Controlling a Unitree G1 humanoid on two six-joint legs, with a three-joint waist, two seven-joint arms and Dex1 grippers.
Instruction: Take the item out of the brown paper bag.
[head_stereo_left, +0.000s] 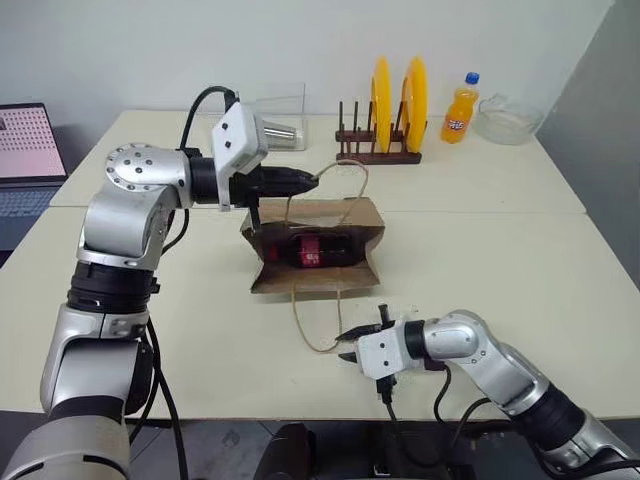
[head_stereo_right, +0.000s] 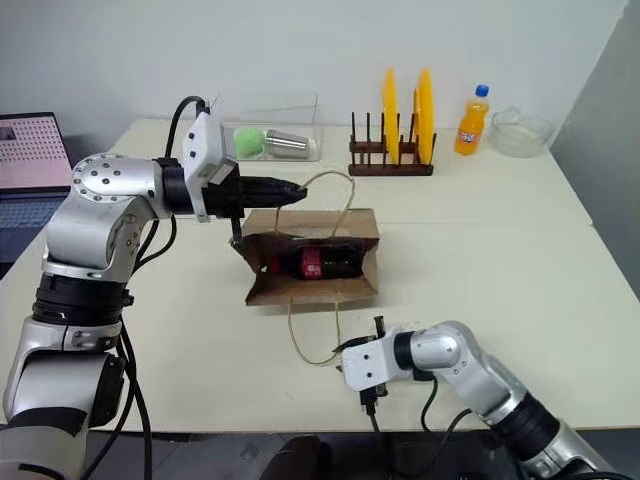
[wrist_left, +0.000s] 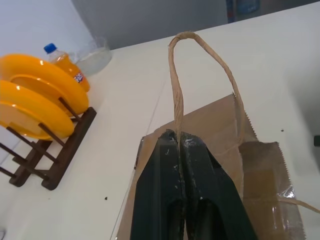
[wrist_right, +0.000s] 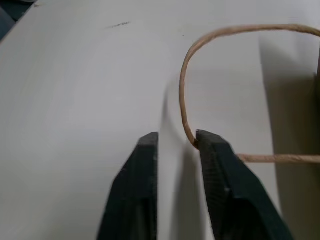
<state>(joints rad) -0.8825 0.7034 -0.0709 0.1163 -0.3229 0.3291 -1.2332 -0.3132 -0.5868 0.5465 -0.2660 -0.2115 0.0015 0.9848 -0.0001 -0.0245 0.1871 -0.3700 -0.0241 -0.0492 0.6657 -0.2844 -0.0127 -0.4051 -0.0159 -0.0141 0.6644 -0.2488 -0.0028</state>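
The brown paper bag (head_stereo_left: 318, 245) lay on its side near the middle of the pale surface (head_stereo_left: 520, 260), its mouth turned toward the robot. The left hand (head_stereo_left: 312, 181) hung above the bag's far edge with its fingers (wrist_left: 165, 190) pressed together on the upper loop handle (wrist_left: 176, 95), pinching it just above the paper; judging by the raised flap, this hold was meant to lift the upper wall and keep the mouth gaping so that the inside could be reached. Within the opening sat a dark item with a red patch (head_stereo_left: 312, 250), too shadowed to name, resting on the lower wall well inside the bag, so the taking-out looked not yet done. The second handle (head_stereo_left: 312, 320) trailed loose over the surface toward the robot, and the right hand (head_stereo_left: 347, 345) lay low beside its end. That hand's fingers (wrist_right: 220, 175) stood a little apart, the cord running against the inner face of one of them without being clamped, so it held nothing. Farther back stood a wooden dish rack (head_stereo_left: 378, 148) with two yellow plates (head_stereo_left: 398, 102) upright in its slots, an orange drink bottle (head_stereo_left: 460, 108), an empty-looking glass bowl (head_stereo_left: 508, 118), and a clear box (head_stereo_right: 275, 135) holding a green thing and a metal cup on its side.
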